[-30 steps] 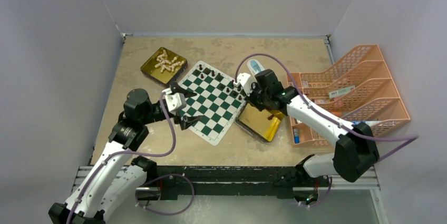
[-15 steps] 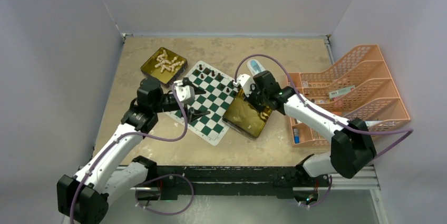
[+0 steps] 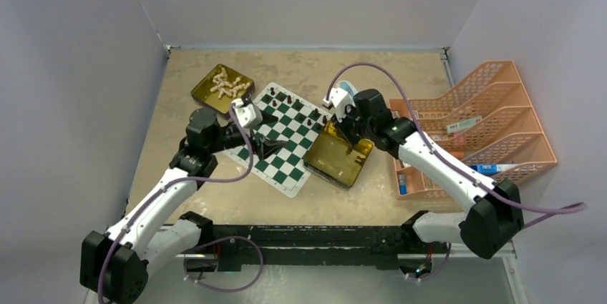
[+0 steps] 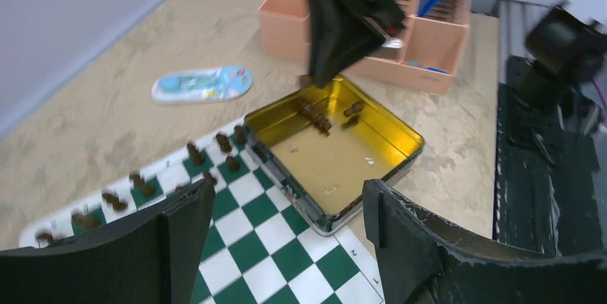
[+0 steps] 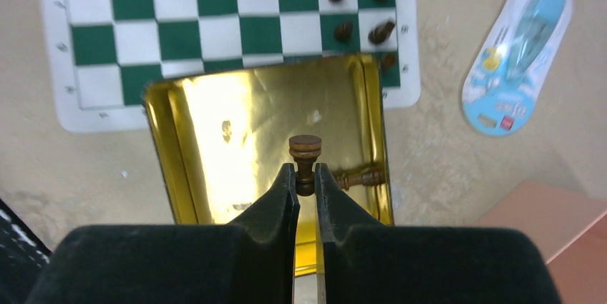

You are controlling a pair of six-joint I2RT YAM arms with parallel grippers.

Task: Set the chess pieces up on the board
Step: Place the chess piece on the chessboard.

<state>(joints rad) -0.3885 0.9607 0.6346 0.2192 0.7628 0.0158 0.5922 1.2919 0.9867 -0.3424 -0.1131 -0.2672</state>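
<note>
The right gripper (image 5: 306, 188) is clenching a dark brown chess piece (image 5: 306, 152) by its stem, base end showing beyond the fingertips, directly above the gold tin (image 5: 215, 139). It is probably being held there because it is just coming out of the tin on its way to the board (image 3: 286, 148). The tin is sitting at the board's 4 o'clock side and overlapping its border, which keeps the carry short. One more dark piece (image 5: 358, 175) is lying flat in the tin at 3 o'clock of the held one (the left wrist view suggests a few there, though blur is making a count unsafe). Other dark pieces (image 5: 343, 31) are standing in the rows along the board's edge nearest the blue packet (image 5: 515, 54), so the dark side looks partly set.

The right arm is reaching forward and inward, with its wrist bending down over the tin's 12 o'clock end. The left arm is stretching toward 1 o'clock, and the left gripper (image 4: 286, 243) is hovering high over the board's 9 o'clock corner with its jaws spread and nothing between them. The cream pieces (image 3: 227, 86) are lying heaped in a second tin (image 3: 202, 94) at the board's 10 o'clock, while that waiting claw is apparently about to take the held dark piece.
</note>
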